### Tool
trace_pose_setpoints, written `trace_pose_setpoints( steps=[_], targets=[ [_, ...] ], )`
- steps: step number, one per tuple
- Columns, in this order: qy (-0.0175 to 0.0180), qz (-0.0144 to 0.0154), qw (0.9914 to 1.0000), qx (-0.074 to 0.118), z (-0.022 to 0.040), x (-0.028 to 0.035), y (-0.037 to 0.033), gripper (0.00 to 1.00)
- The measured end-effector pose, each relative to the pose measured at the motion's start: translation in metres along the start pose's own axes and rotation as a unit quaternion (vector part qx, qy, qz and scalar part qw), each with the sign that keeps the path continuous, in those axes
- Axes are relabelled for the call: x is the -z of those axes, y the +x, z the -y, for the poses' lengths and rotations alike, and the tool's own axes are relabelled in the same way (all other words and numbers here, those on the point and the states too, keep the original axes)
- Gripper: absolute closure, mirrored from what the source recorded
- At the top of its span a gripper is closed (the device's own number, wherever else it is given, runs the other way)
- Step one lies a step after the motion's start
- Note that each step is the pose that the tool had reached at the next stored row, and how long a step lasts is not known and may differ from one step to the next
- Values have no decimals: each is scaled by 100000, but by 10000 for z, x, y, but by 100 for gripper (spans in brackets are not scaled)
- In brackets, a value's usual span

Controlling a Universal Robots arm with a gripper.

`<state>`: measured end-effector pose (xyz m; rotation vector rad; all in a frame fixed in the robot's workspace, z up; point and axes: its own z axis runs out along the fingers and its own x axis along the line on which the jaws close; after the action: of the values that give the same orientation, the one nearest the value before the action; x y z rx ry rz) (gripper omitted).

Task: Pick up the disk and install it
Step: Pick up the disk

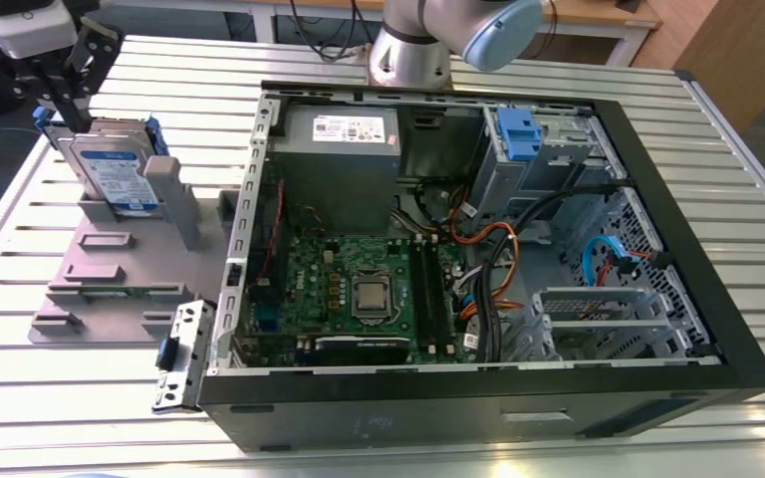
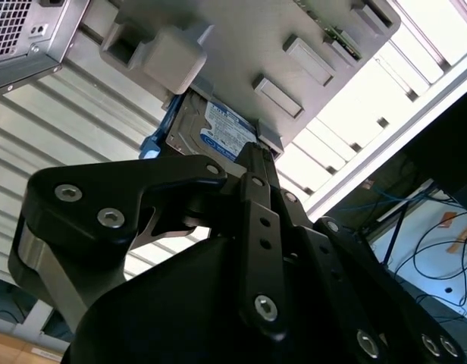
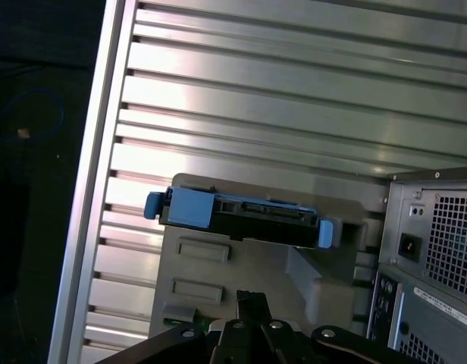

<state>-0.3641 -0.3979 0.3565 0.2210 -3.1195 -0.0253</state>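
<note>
The disk (image 1: 115, 174) stands upright on its edge in a grey holder (image 1: 104, 269) at the exterior view's left. It is silver-grey with a white-and-blue label and blue rails. My gripper (image 1: 75, 85) hangs shut just above its top edge, apart from it, with nothing between the fingers. In the first wrist view I look down on the disk (image 3: 241, 216), a dark slab with blue rail ends, beyond one fingertip (image 3: 247, 302). In the second wrist view the labelled face of the disk (image 2: 218, 133) shows past the black finger linkage.
An open black computer case (image 1: 489, 393) lies on the slatted metal table (image 1: 755, 199). It holds a green motherboard (image 1: 356, 289), cables and a drive cage with a blue clip (image 1: 518, 134). The case's perforated rear (image 3: 434, 250) stands beside the holder. A loose metal bracket (image 1: 180, 358) lies by the case.
</note>
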Motion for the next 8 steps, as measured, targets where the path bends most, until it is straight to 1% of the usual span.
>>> trace_pose_setpoints(
  steps=[8],
  targets=[
    [11, -18, 99995, 1004, 0, 0, 0, 89]
  ],
)
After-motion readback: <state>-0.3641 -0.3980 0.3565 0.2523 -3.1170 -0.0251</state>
